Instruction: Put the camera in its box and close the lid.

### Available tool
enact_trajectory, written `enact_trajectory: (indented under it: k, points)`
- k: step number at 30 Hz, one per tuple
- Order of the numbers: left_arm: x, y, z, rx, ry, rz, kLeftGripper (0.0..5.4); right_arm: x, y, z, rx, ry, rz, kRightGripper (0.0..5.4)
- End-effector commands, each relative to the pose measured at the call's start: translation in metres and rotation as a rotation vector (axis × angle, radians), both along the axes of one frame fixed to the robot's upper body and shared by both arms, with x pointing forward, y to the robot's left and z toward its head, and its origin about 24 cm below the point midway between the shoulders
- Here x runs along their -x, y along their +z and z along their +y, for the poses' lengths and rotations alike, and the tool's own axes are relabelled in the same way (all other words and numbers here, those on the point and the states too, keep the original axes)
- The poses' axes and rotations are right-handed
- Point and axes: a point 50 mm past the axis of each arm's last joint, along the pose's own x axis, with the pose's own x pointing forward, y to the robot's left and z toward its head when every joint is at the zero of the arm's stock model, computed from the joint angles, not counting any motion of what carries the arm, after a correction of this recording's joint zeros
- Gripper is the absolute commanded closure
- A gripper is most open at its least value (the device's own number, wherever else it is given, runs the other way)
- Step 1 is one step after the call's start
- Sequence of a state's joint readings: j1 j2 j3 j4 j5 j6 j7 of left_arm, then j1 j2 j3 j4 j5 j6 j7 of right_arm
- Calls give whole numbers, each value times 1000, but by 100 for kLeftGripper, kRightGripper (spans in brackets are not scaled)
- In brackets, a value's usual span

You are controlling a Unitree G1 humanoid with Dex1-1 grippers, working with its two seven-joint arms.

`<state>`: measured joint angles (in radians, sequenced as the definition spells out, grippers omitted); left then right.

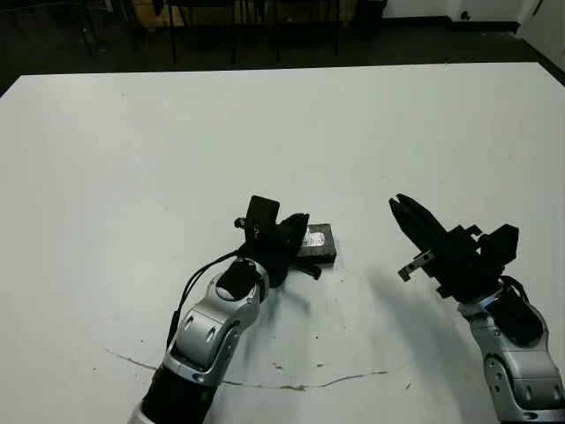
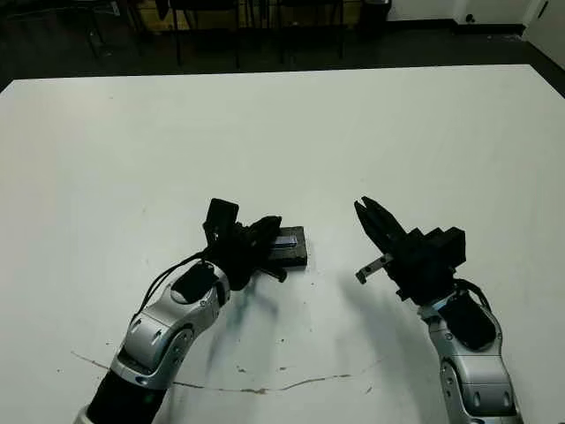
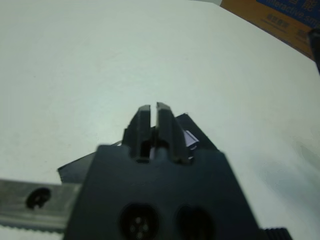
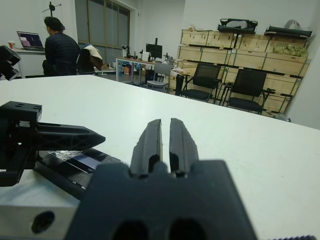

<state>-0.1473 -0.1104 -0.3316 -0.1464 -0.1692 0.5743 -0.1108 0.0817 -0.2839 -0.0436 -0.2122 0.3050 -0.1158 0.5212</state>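
**A:** Where is the box found, and how is its long axis laid?

**B:** The box (image 1: 320, 245) is seen near the middle of the white desk (image 1: 282, 132), with the lid (image 2: 289, 241) lying flat on top of it. From the head views its long axis is laid roughly from 9 to 3 o'clock, tilted slightly, with one short end turned toward the right arm. A pale silvery strip (image 1: 314, 238) is shown on the lid's top. The camera itself cannot be made out.

**A:** How is the left claw held?

**B:** The left claw (image 1: 296, 231) is placed over the 9 o'clock end of the box, its fingers (image 3: 150, 122) pressed together with only a hairline gap. Whether the lid is actually touched cannot be told.

**A:** And the right claw?

**B:** The right claw (image 1: 402, 209) is held at about 3 o'clock from the box, well apart from it and raised above the desk. Its fingers (image 4: 165, 142) are closed with nothing gripped between them, and are pointed toward 11 o'clock.

**A:** Is anything else seen?

**B:** A thin dark crack line (image 1: 265, 382) is seen on the desk near its front edge. In the right wrist view a seated person (image 4: 59, 50) is shown beyond the desk, at a laptop (image 4: 30, 40).
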Motion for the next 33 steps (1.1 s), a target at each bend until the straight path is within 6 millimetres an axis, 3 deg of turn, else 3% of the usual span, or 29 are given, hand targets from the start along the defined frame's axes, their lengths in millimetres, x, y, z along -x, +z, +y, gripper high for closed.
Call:
enact_trajectory:
  k: [1,8,16,21,24,29,33]
  points:
    - [17,-50,14,-105,9,224,538,1,-2,-1,18,-3,22,540]
    - [15,-55,21,-108,25,207,538,2,-4,-1,12,-5,47,540]
    - [26,10,32,21,14,-321,538,3,-7,3,-20,0,47,540]
    - [31,52,62,58,157,-593,538,2,-6,6,-19,-9,29,540]
    - [30,65,86,51,249,-689,538,2,-4,8,-32,-39,19,540]
    - [30,76,125,27,409,-764,538,-5,-3,8,-88,-141,3,540]
    - [26,69,147,-20,550,-761,538,-12,2,8,-85,-283,2,540]
